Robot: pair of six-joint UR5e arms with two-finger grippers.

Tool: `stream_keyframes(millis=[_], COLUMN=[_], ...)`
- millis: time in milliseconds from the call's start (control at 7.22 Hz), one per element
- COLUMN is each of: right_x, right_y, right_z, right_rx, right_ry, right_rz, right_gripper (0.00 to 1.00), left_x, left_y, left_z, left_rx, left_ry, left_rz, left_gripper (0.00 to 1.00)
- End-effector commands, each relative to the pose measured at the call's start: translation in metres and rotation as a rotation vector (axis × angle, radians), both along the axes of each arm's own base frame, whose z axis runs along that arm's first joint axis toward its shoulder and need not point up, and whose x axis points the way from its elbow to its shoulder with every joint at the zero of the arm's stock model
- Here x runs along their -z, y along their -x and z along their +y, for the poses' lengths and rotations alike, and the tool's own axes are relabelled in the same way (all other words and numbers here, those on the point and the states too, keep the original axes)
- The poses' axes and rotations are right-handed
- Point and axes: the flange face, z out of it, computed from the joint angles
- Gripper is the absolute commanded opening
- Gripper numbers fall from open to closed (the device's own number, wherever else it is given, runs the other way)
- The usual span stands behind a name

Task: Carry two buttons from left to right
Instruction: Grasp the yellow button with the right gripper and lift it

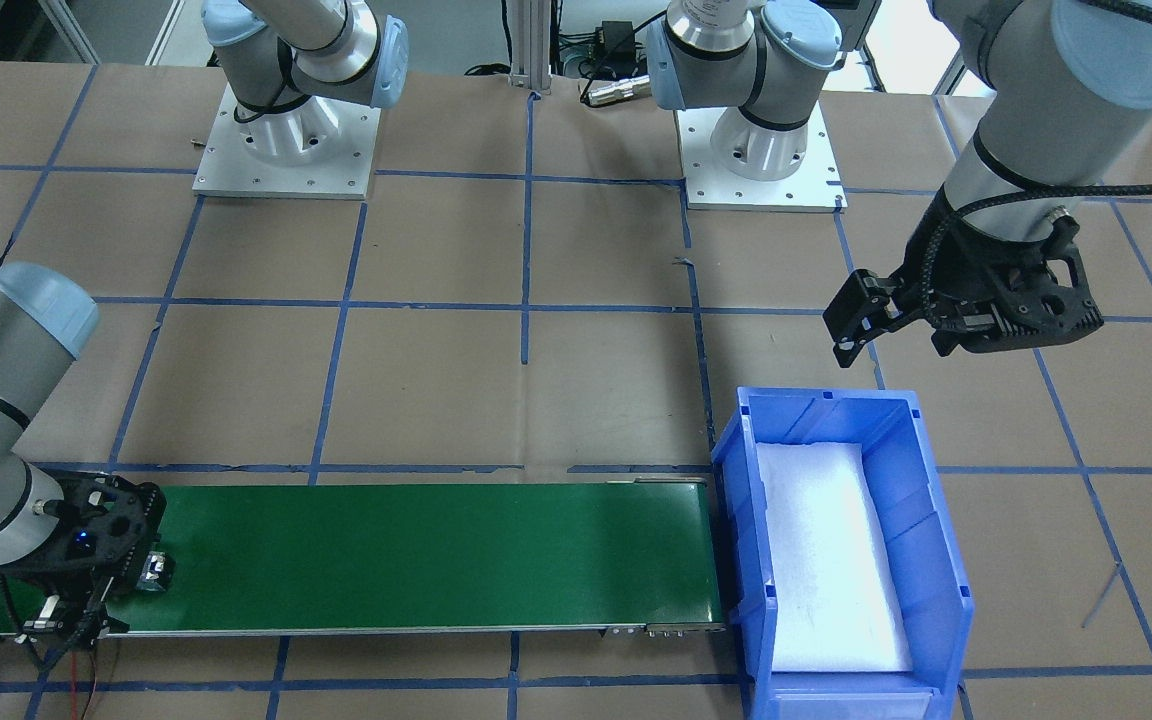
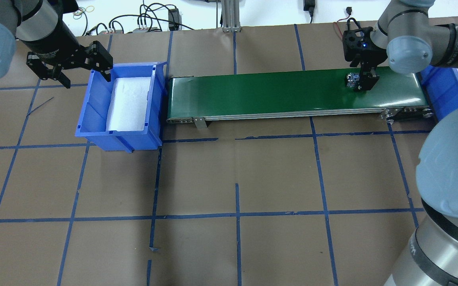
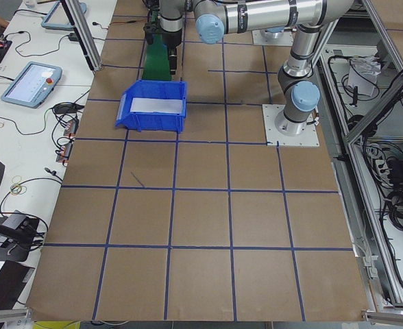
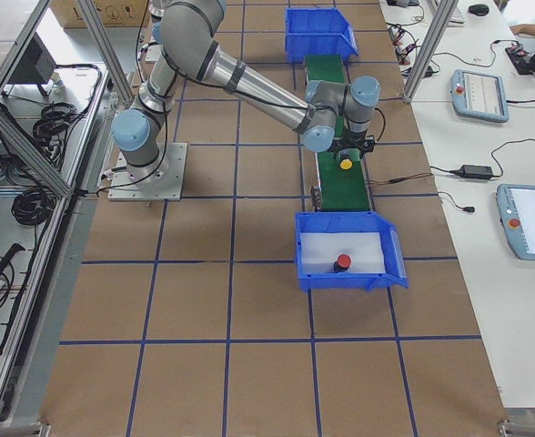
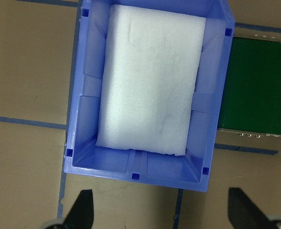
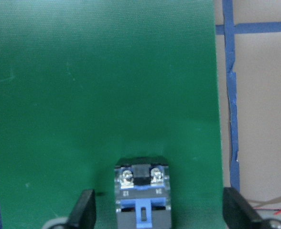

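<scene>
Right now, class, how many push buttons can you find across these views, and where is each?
2. The yellow button lies on the green belt between the open fingers of the right end effector. The red button sits on white foam in the blue bin at that belt end.

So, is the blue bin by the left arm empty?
Empty. Left wrist view shows only bare white foam lining the blue bin; no button inside.

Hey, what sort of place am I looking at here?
Likely a robotics lab test cell: a tape-gridded table, a short green conveyor between blue bins, and teach pendants on the side bench.
</scene>
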Motion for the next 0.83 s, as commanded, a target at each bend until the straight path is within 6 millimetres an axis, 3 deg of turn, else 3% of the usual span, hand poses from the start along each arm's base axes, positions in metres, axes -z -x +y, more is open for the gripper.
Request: stream_keyframes(millis=[0,139,416,554,693], right_x=[-0.003,-0.005,-0.008,-0.019,-0.047], right_y=[0.005,0.007,0.008,0.008,0.009], right_z=[0.001,0.002,0.003,0.002,0.004], right_rx=[-0.017,-0.016,-0.015,-0.016,-0.076], right_ry=[0.004,0.000,0.000,0.017,0.056], right_rz=[0.045,0.068,0.076,0.083,0.102], right_gripper=[0.31,0.11,0.07,0.07,0.08], left_x=[-0.001,-0.001,-0.001,-0.002,-0.002], left_y=[0.000,0.000,0.000,0.000,0.000], left_z=[0.000,0.000,0.000,-0.001,-0.001], left_rx=[-0.001,0.000,0.000,0.000,0.000], left_ry=[0.005,0.005,0.005,0.006,0.006], left_rz=[0.001,0.001,-0.001,-0.001,0.001], left_gripper=[1.00,1.00,1.00,1.00,1.00])
